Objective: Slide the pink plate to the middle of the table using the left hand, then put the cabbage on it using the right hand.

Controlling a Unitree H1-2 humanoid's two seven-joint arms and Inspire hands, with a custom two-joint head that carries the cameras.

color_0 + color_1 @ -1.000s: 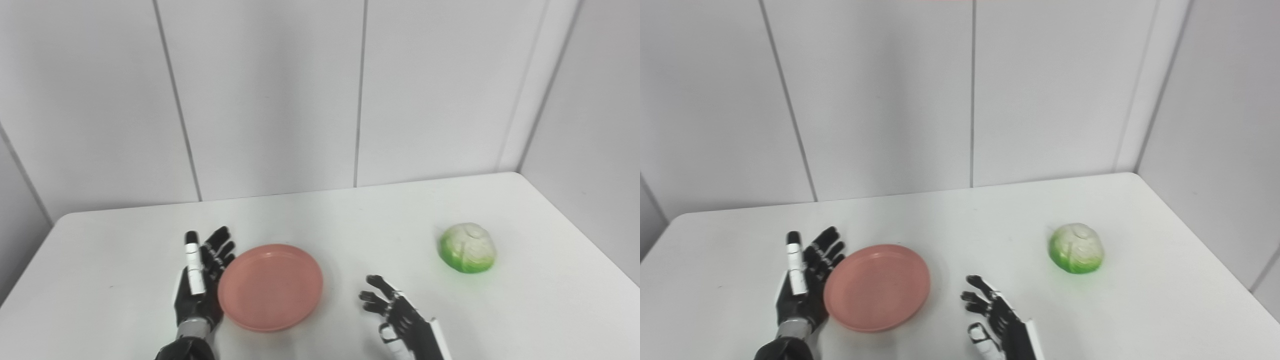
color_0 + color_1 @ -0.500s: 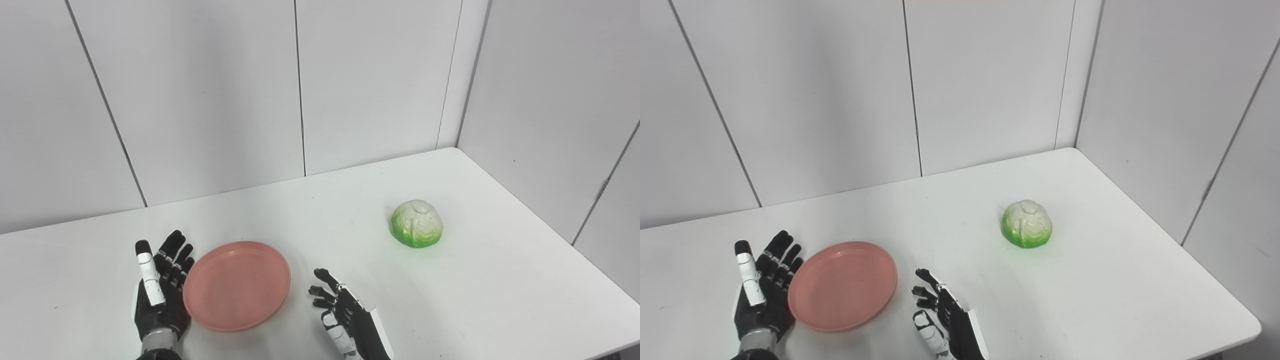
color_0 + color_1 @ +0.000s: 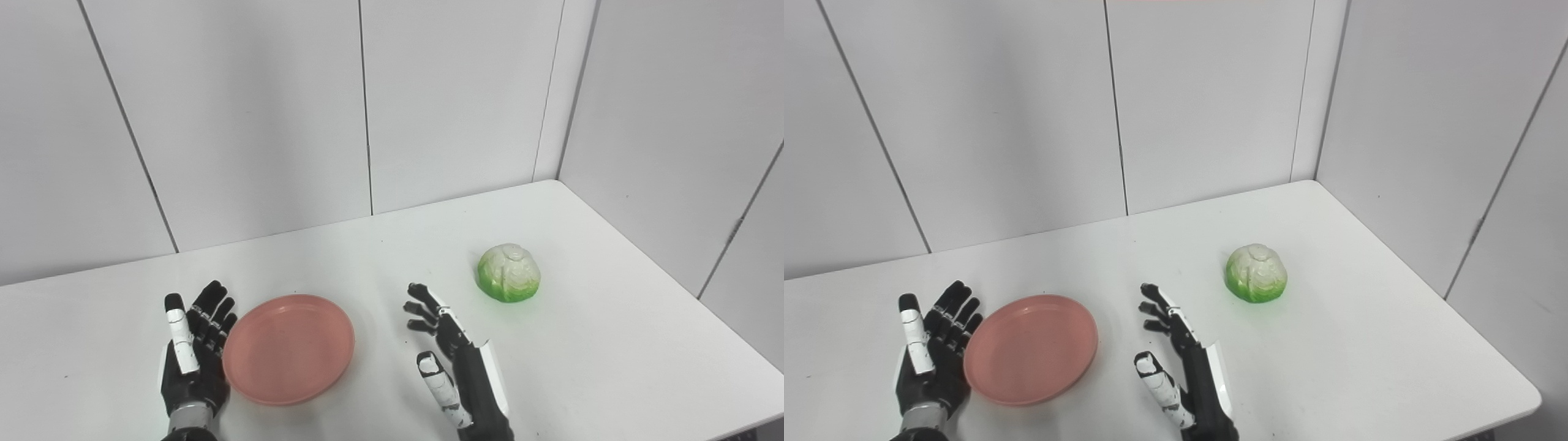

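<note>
Right now the pink plate (image 3: pixel 288 349) lies flat on the white table (image 3: pixel 612 343), toward the near left part of it, with nothing on it. Just beside its left rim rests the left hand (image 3: pixel 193 352), palm turned toward the plate, fingers (image 3: pixel 210 304) spread and pointing away from the robot, thumb (image 3: pixel 179 334) raised; whether the hand actually touches the rim cannot be told, though it sits right up against it. It holds nothing.

To the right of the plate, with a strip of bare table between them, the right hand (image 3: pixel 1179 361) stands edge-on above the table, fingers apart and slightly curled, thumb set off toward the robot, empty as well. Its fingertips (image 3: pixel 1149 290) point away from the robot and slightly to the left.

Farther right and a little farther back, the cabbage (image 3: pixel 1256 281) sits alone on the table, green at its base and pale on top, clearly apart from the right hand and well apart from the plate
</note>
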